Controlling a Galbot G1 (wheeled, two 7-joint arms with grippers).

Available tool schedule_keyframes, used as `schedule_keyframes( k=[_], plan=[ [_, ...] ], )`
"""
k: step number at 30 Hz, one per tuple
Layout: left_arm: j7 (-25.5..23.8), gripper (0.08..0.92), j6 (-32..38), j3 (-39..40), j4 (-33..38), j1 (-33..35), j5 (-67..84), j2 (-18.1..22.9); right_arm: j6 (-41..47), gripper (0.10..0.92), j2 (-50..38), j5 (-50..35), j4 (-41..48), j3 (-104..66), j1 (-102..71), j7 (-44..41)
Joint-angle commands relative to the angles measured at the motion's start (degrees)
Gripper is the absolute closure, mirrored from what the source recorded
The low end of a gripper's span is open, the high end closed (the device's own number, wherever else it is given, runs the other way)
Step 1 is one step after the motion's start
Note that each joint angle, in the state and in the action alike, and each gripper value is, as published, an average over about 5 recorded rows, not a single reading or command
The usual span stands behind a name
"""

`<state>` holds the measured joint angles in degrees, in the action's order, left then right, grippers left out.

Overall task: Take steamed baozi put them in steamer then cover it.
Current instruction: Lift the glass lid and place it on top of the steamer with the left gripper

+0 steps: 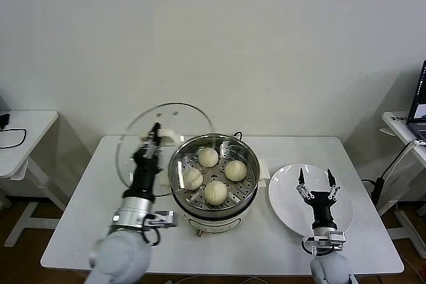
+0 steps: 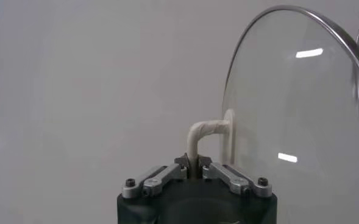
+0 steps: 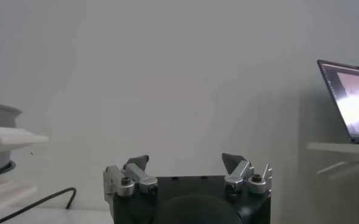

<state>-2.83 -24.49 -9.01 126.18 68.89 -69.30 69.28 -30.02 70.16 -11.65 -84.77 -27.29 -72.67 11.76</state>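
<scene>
The steamer (image 1: 178,184) stands mid-table, a shiny steel pot on a cream-white base. Several cream-white baozi (image 1: 208,157) lie on its perforated tray. My left gripper (image 1: 156,132) is shut on the cream-white handle (image 2: 199,135) of the clear glass cover (image 1: 136,139), held roughly level just left of the steamer, off the table. The cover's glass (image 2: 289,109) fills the left wrist view beside the gripper (image 2: 193,163). My right gripper (image 1: 315,179) is open and empty above the white plate (image 1: 286,197); it also shows in the right wrist view (image 3: 185,163).
The flat white plate lies right of the steamer. A side table (image 1: 20,131) with a black cable stands far left. Another table with a laptop (image 3: 350,100) stands far right. A black cable (image 1: 389,171) hangs at the right.
</scene>
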Motion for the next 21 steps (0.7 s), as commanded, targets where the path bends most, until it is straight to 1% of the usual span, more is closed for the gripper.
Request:
schedule_keyframes(
  k=[1, 4, 9, 15, 21],
  plan=[
    [-12.7, 0.815, -13.5, 20.7, -4.5, -10.7, -11.0, 4.9, -0.1, 0.203, 0.7, 0.5, 1.8, -0.3, 0.8, 0.1],
    [-14.5, 0.815, -14.4, 21.6, -6.5, -11.3, -14.4, 6.7, -0.2, 0.203, 0.9, 0.8, 2.3, -0.6, 1.0, 0.1],
    [-15.9, 0.815, -15.1, 22.0, -10.8, -11.7, -17.0, 9.4, -0.2, 0.203, 1.1, 1.0, 2.7, -1.1, 1.2, 0.1],
    [-15.9, 0.815, -14.7, 20.9, -14.5, -11.7, -19.8, 12.5, -0.1, 0.203, 1.2, 1.2, 2.9, -1.1, 1.4, 0.1],
    [-15.5, 0.815, -14.1, 20.9, -16.4, -11.6, -20.9, 13.4, -0.1, 0.203, 1.5, 1.6, 3.1, -1.0, 1.7, 0.1]
  ],
)
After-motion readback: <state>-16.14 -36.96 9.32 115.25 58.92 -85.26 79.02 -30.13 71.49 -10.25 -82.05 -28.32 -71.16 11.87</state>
